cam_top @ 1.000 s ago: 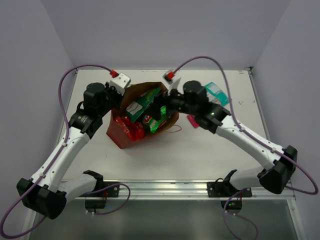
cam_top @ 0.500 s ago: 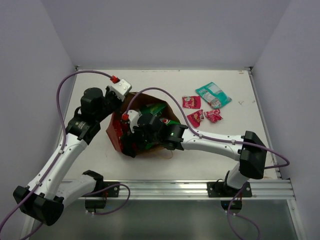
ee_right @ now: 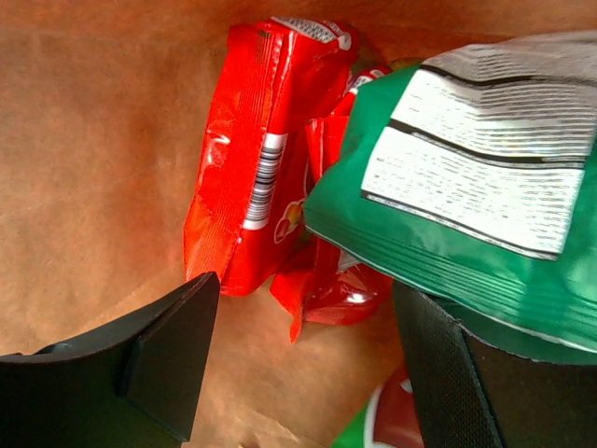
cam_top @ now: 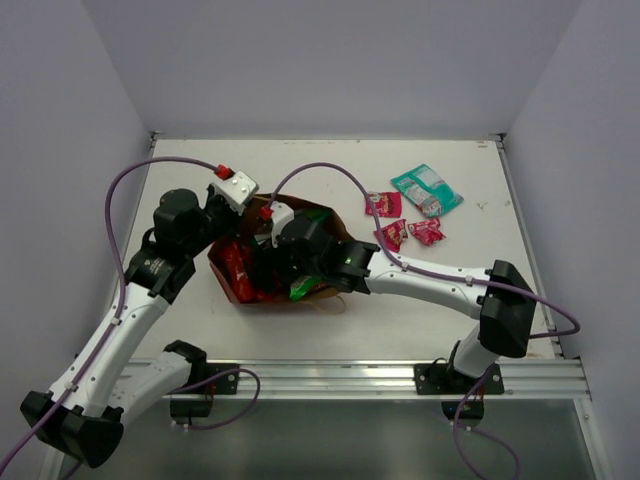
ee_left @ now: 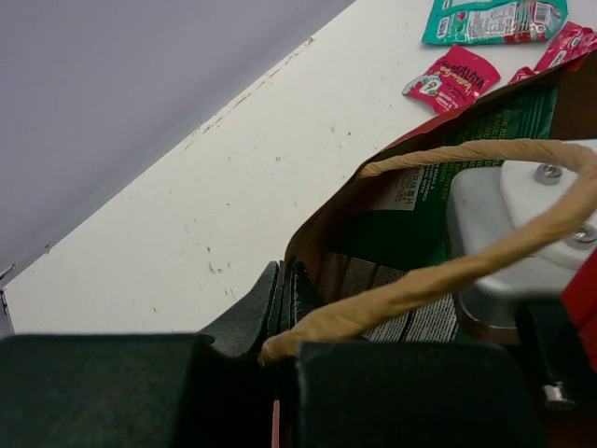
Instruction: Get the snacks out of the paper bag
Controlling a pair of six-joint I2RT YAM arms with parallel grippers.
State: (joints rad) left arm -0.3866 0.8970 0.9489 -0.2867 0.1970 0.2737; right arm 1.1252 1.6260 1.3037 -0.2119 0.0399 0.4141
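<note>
Left gripper (ee_left: 284, 313) is pinching the paper bag (ee_right: 93, 140) rim, right by its string handle (ee_left: 448, 275). Right gripper (ee_right: 303, 308) is sitting spread wide inside the bag, straddling red packets (ee_right: 252, 159) beside a green packet (ee_right: 466, 187). Bag's standing mid-surface (cam_top: 330, 160).

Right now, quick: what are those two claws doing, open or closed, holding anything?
Left gripper: shut, pinching the paper bag at its rim.
Right gripper: open inside the bag, red packets ahead, holding nothing.
</note>
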